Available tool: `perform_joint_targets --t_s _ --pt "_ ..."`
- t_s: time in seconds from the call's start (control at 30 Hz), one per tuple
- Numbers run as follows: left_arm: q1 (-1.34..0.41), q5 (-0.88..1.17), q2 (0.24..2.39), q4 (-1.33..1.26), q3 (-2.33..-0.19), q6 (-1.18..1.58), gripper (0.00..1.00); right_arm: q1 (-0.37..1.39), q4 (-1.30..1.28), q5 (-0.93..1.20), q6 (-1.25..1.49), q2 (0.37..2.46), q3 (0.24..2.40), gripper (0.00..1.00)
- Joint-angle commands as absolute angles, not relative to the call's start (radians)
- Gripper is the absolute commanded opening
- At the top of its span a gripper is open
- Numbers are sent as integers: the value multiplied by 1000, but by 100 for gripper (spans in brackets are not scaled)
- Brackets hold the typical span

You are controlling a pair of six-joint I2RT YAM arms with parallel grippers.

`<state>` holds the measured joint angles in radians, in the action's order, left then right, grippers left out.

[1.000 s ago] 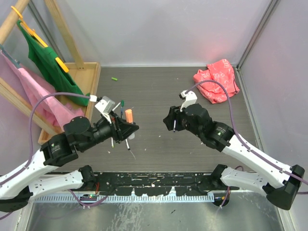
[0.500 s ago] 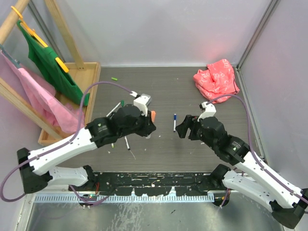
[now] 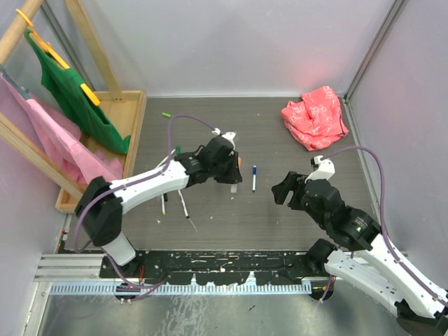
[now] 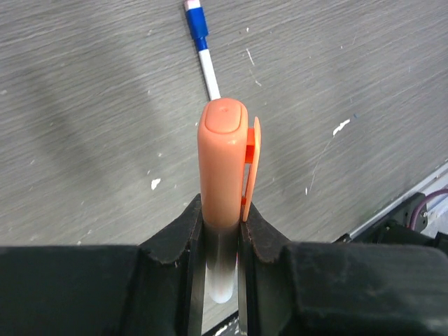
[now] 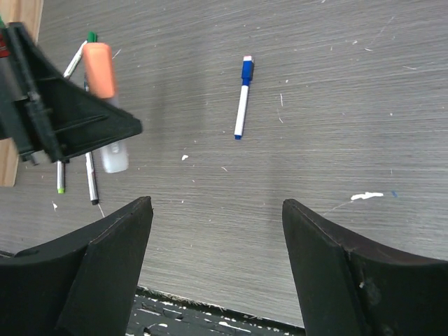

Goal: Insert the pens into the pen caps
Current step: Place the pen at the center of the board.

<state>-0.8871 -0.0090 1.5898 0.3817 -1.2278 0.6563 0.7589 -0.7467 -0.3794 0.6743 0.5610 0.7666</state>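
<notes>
My left gripper [image 3: 234, 173] is shut on a thick marker with an orange cap [image 4: 222, 164] and a pale barrel, holding it above the table; it also shows in the right wrist view [image 5: 99, 70]. A slim white pen with a blue cap [image 3: 253, 178] lies on the table just right of it, also in the left wrist view [image 4: 203, 49] and the right wrist view [image 5: 241, 98]. My right gripper [image 3: 283, 187] is open and empty, right of the blue pen [image 5: 215, 204]. Slim pens [image 3: 183, 206] lie under the left arm. A small green cap [image 3: 166, 114] lies far back.
A red cloth [image 3: 315, 115] lies at the back right. A wooden rack [image 3: 119, 119] with green and pink garments stands at the left. A black rail [image 3: 224, 264] runs along the near table edge.
My left arm has reached rightward with the orange marker. My right gripper has moved clear of the blue pen, which still lies on the table, and has drawn back to the right.
</notes>
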Motion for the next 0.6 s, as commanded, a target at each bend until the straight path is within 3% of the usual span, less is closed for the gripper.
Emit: perform_joint_targets --t_s 0.0,0.57 --pt "-874 44 1703 298 -1338 696 1 756 -780 -425 713 534 800 80" --pt "-786 175 1987 280 -1462 723 3 757 -806 -397 748 486 757 80"
